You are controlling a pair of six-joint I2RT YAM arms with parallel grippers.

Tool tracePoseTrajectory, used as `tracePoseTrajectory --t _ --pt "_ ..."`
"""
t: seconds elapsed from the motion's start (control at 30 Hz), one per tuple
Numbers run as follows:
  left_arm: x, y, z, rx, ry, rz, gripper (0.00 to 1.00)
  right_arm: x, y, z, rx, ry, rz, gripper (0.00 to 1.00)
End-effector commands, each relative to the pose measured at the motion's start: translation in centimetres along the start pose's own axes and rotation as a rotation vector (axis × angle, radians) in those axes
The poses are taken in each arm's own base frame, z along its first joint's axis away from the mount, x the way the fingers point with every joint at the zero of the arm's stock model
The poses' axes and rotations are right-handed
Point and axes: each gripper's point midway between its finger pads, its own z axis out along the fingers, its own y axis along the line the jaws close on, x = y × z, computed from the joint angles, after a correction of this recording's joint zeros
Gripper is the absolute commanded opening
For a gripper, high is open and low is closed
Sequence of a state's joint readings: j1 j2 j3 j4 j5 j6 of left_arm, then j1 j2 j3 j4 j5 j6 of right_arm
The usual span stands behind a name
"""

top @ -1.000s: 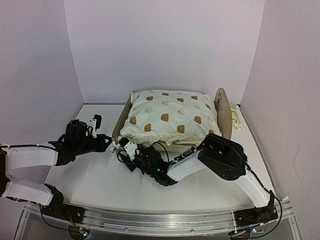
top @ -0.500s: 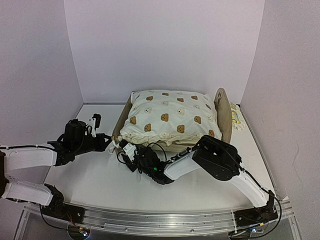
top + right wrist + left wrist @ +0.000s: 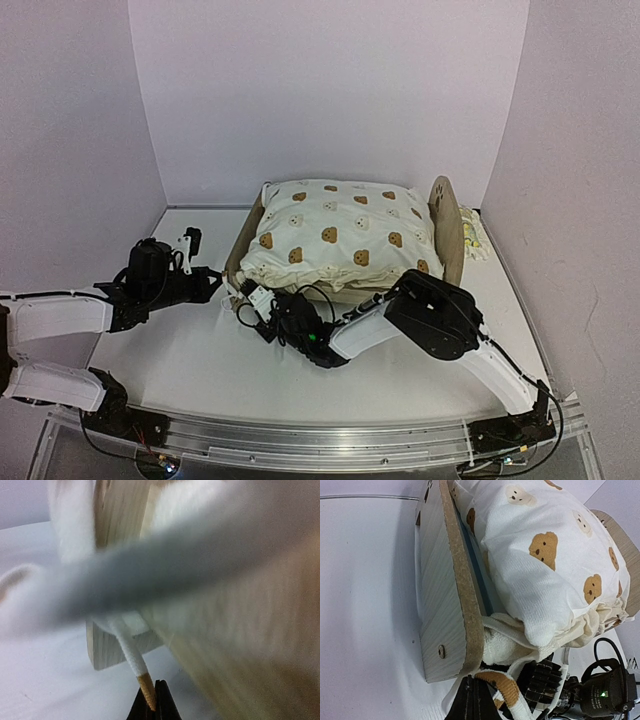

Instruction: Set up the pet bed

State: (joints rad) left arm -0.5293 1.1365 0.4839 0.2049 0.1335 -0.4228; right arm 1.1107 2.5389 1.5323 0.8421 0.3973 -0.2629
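Pet bed (image 3: 447, 225) stands at the far middle of the tabletop (image 3: 180, 370), end boards to left and right. Bear-print cushion (image 3: 340, 235) lies on top, filling the frame and bulging over its near side. A small yellow-print pillow (image 3: 472, 238) sits on the tabletop just right of the right end board.

Left wrist view: left end board of the bed (image 3: 437, 595) upright. The cushion (image 3: 540, 570) overhangs beside it, with loose cream fabric bunched at the near corner. Left fingers (image 3: 470, 707) are pressed together on a narrow white fabric tie with a brown patch.

The right arm reaches across to the same near-left corner. Right fingers (image 3: 164, 707) are closed on a thin white strip with a tan tip. The view is badly blurred; the strip is probably the end of a fabric tie. The wood of the bed (image 3: 112, 652) is just behind.

Both sets of fingers sit close together at the bed's near-left corner, the right low over the tabletop, the left higher up.
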Motion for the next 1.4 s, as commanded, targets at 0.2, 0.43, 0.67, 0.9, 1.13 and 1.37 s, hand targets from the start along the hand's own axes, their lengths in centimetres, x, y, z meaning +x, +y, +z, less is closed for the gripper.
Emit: tracePoseTrajectory --t 0.2,0.43,0.67,0.9,1.13,1.37 --pt "-2.9 -0.3 -2.2 -0.044 -0.076 -0.065 0.00 -2.1 -2.1 -5.4 0.018 0.017 0.095 0.00" --pt "-3.7 0.9 -3.1 -0.124 -0.114 -0.061 0.00 -2.4 -3.3 -7.4 0.048 0.030 0.130 0.00" --pt "-5.8 1.2 -4.0 -0.191 -0.150 -0.048 0.00 -1.6 -5.6 -9.9 0.133 0.073 0.183 0.00" --pt "-5.5 3.4 -5.2 -0.310 -0.176 -0.100 0.00 1.7 -6.5 -12.3 0.185 0.165 0.284 0.00" --pt "-3.9 3.7 -4.2 -0.294 -0.139 -0.114 0.00 2.2 -7.6 -13.0 0.242 0.177 0.276 0.00" --pt "-3.9 3.1 -4.4 -0.262 -0.130 -0.110 0.26 1.2 -7.5 -14.4 0.193 0.183 0.301 0.16"
